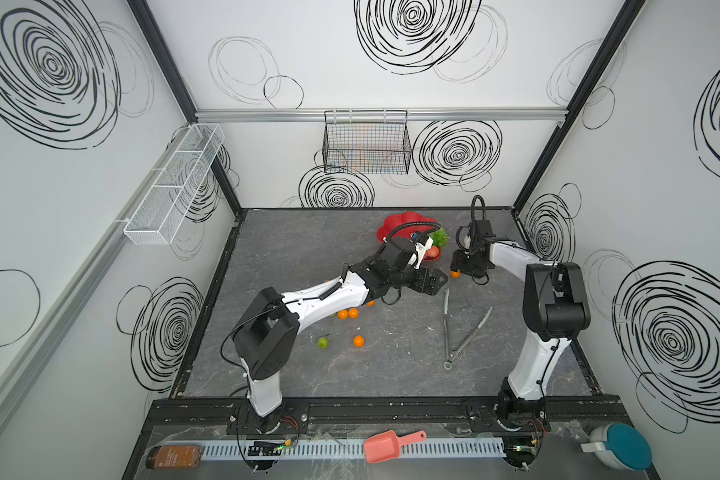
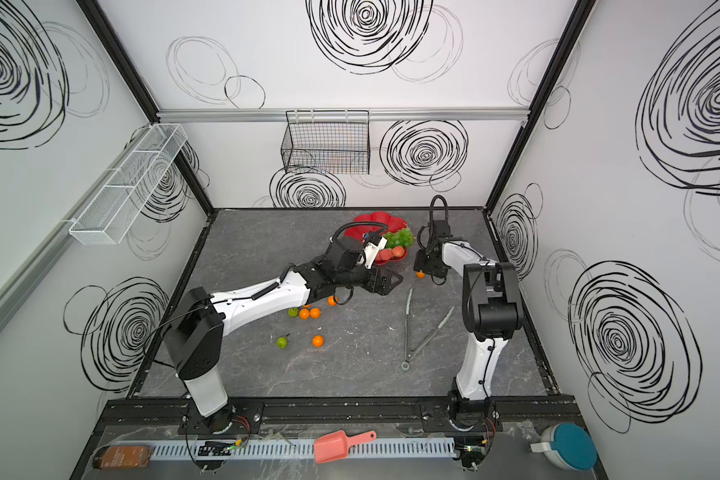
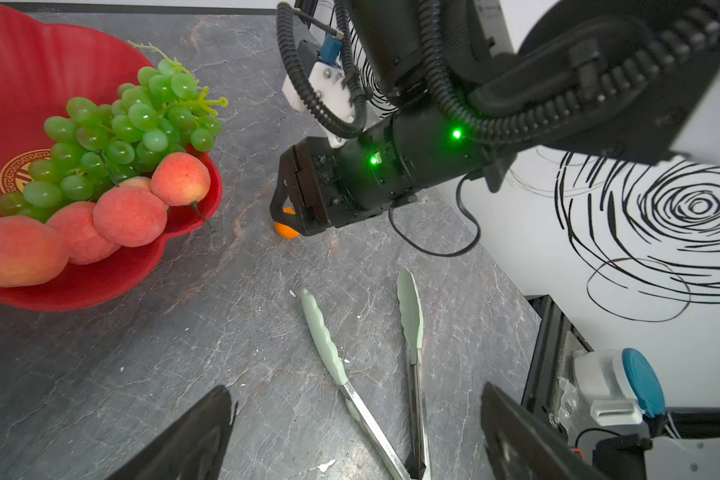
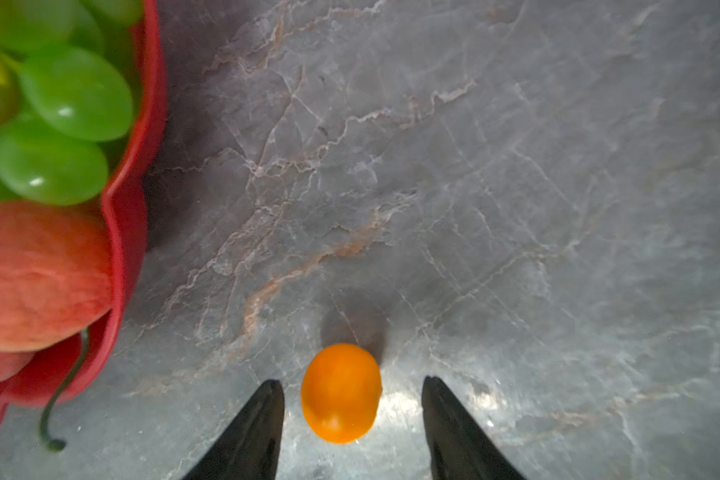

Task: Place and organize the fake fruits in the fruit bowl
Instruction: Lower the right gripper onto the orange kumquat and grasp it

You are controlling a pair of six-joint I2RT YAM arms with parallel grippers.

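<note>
The red fruit bowl [image 1: 408, 220] [image 3: 38, 62] stands at the back of the table with green grapes [image 3: 129, 124] [image 4: 71, 91] and several peaches [image 3: 129, 216] [image 4: 38, 274] in it. Just right of the bowl a small orange [image 1: 455, 273] [image 4: 341, 392] lies on the table. My right gripper [image 4: 352, 380] [image 1: 458, 268] is open and lowered over it, one finger on each side with gaps showing. My left gripper [image 3: 356, 386] [image 1: 439, 282] hovers open and empty near the bowl's front. Several oranges [image 1: 353, 312] and green pears [image 1: 323, 342] [image 2: 293, 312] lie loose under and beside the left arm.
Green-tipped metal tongs [image 1: 454, 328] [image 3: 325, 332] lie spread between the two arms. A pink scoop [image 1: 387, 445], a brown bottle [image 1: 173, 456] and a teal-lidded container [image 1: 618, 446] sit past the front rail. A black wire basket [image 1: 366, 143] hangs on the back wall.
</note>
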